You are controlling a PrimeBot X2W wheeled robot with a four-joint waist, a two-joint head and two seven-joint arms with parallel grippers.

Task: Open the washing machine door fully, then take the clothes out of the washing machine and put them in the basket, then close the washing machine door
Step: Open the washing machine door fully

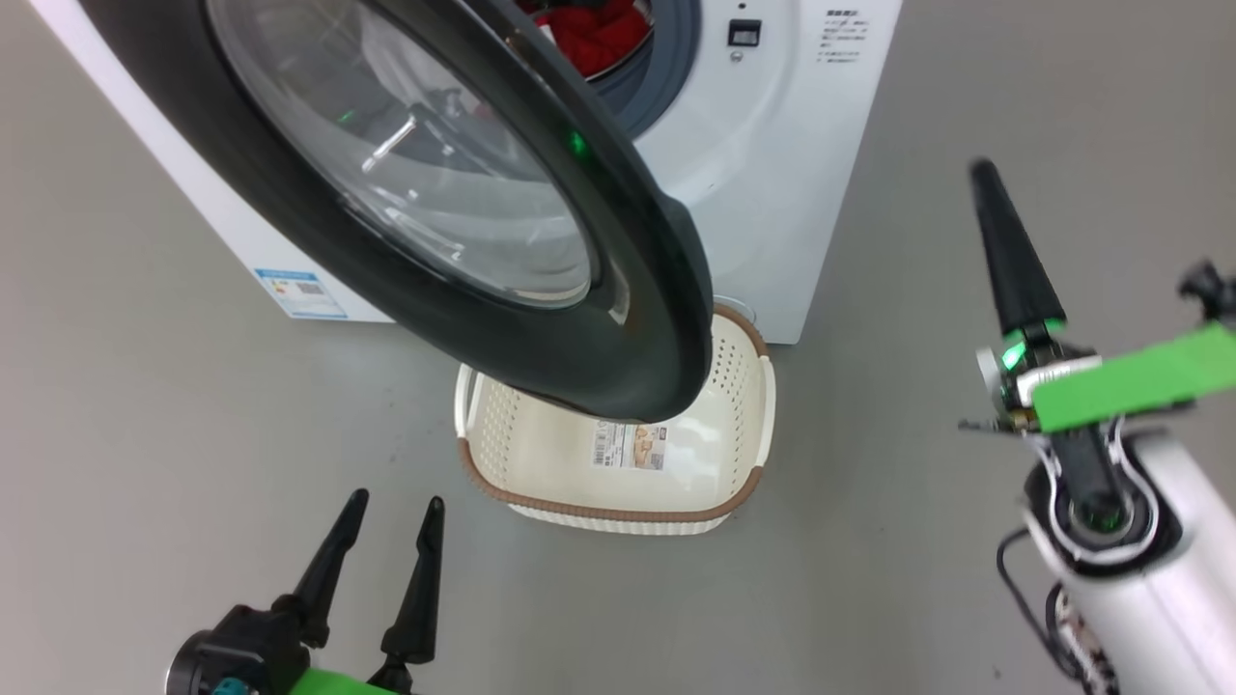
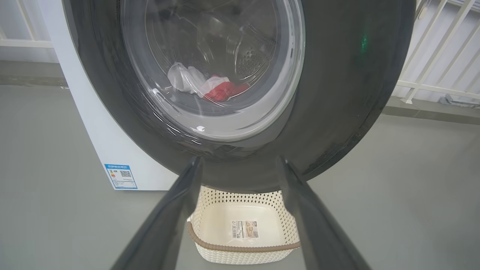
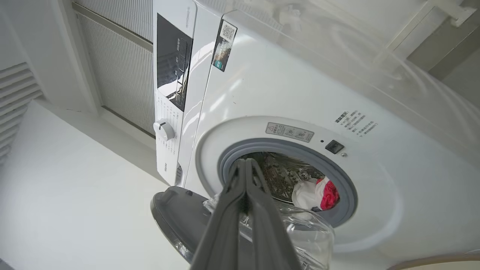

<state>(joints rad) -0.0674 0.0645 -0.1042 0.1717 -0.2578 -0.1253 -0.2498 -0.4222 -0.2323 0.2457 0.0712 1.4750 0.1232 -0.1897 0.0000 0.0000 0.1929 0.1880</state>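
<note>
1. Head view: the left tool [image 1: 398,500] stands with its fingers spread and nothing between them, low and well short of the basket [image 1: 618,510]. The right tool [image 1: 986,177] is pinched shut on nothing, off to the far side. Between them the washing machine door [image 1: 618,319] hangs half swung, its black rim overhanging the basket's far end. To me that is the main risk: clothes [image 1: 594,34] pulled from the washing machine [image 1: 772,145] now could snag on the rim or slide off the glass onto the floor.

2. Left wrist view: the left tool [image 2: 238,160] points straight at the lower rim of the washing machine door [image 2: 337,93], fingers apart and close under it. The basket [image 2: 240,247] sits just beyond and below the fingertips. The clothes [image 2: 221,90] show through the glass, far ahead in the drum. Pushing forward carelessly could knock the rim and swing the door back.

3. Right wrist view: the right tool [image 3: 245,162] is closed tight and empty, aimed at the drum mouth of the washing machine [image 3: 262,93]. The clothes [image 3: 318,193] lie ahead and to one side of its tip; the washing machine door [image 3: 176,210] is beneath it. If it reaches in while shut, I'd expect it to shove the clothes deeper instead of gripping them, or scrape the grey gasket.
</note>
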